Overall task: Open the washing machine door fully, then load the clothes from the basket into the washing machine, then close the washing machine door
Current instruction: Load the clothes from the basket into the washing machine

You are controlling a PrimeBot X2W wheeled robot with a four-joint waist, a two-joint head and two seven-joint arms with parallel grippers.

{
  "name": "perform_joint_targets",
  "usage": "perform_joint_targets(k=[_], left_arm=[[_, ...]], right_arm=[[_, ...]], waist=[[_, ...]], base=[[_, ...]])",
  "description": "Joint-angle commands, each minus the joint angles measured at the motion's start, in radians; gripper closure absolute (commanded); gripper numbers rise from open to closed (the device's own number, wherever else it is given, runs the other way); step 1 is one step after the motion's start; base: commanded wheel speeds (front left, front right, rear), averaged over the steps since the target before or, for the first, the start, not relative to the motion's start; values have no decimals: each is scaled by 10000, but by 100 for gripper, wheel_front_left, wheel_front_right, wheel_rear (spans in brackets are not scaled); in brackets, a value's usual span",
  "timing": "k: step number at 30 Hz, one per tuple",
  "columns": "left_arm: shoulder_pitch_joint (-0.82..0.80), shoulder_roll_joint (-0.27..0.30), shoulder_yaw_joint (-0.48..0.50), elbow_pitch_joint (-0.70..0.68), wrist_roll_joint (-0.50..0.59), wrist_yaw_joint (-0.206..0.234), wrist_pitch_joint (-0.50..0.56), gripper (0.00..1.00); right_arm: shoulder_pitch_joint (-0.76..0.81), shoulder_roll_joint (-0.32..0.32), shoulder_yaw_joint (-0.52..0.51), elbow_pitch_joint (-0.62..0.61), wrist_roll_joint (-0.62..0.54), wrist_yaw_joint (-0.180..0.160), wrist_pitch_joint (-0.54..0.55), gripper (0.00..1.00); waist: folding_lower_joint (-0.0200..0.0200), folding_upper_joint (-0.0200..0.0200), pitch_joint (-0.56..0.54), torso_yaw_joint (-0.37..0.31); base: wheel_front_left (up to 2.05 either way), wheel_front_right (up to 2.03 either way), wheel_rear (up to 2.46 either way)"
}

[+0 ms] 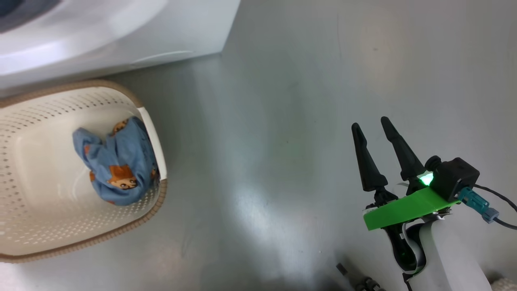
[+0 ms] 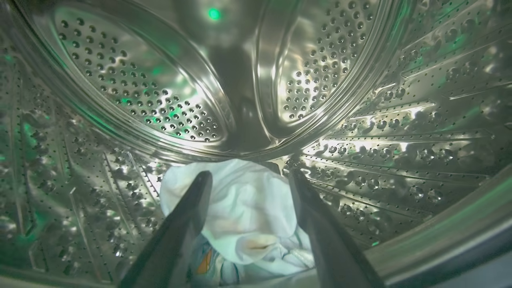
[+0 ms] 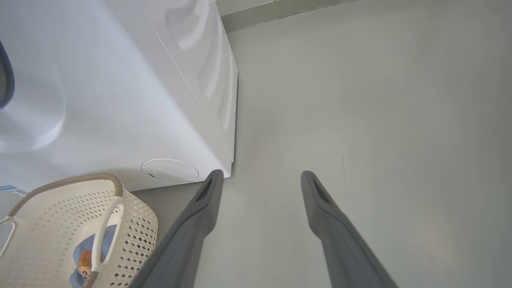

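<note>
The left gripper (image 2: 248, 177) gapes over clothes (image 2: 248, 216) in steel drum (image 2: 140, 92); right gripper (image 3: 260, 174) wide above grey floor (image 3: 380, 120)

Basket (image 1: 44, 190) on floor (image 1: 282, 121) before washing machine (image 1: 121, 36), garment (image 1: 117, 165) inside against right wall; second garment (image 2: 248, 208) at drum (image 2: 140, 92) bottom.

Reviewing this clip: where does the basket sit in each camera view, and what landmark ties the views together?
Head view: basket at lower left, blue garment inside.
Left wrist view: looks into the steel drum.
Right wrist view: basket in bottom-left corner.
Shared landmark: the washing machine, white body beside the basket, drum in the left wrist view.
</note>
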Motion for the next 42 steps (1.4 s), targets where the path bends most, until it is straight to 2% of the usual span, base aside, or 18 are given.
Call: perform_joint_targets(k=[1,17,24,27,32,38,39,42], left_arm=[[329,407,155,-288,-86,79,-49,0],[3491,23,915,-2033,-600,256,-50,0],[5540,-280,1437,-3930,-723,412,-51,0],[6660,-616,1749,-4847,-875,501,-51,0],[8451,-859,2021,-6324,-741,627,-51,0],[10424,-1286,2227,-7568,-639,828,-51,0],[11054,-1503,2275,-7827,-664,902,-51,0],[11588,-1705,2360,-8124,-690,966,-51,0]], right_arm=[[235,20,142,-159,-11,16,-48,0],[452,20,-35,22,-104,16,-48,0],[693,20,-139,-49,-207,16,-48,0],[881,20,-176,-92,-238,16,-48,0],[1246,20,-236,-90,-297,16,-48,0],[1720,-67,-237,-86,-405,16,-48,0],[1873,-104,-215,-87,-432,16,-48,0],[2014,-146,-215,-99,-448,16,-48,0]], waist=[[0,0,-246,167],[0,0,-1859,418],[0,0,-2404,525],[0,0,-2834,548],[0,0,-3593,596],[0,0,-4495,634],[0,0,-4758,638],[0,0,-4960,647]], base=[[0,0,0],[0,0,0],[0,0,0],[0,0,0],[0,0,0],[0,0,0],[0,0,0],[0,0,0]])
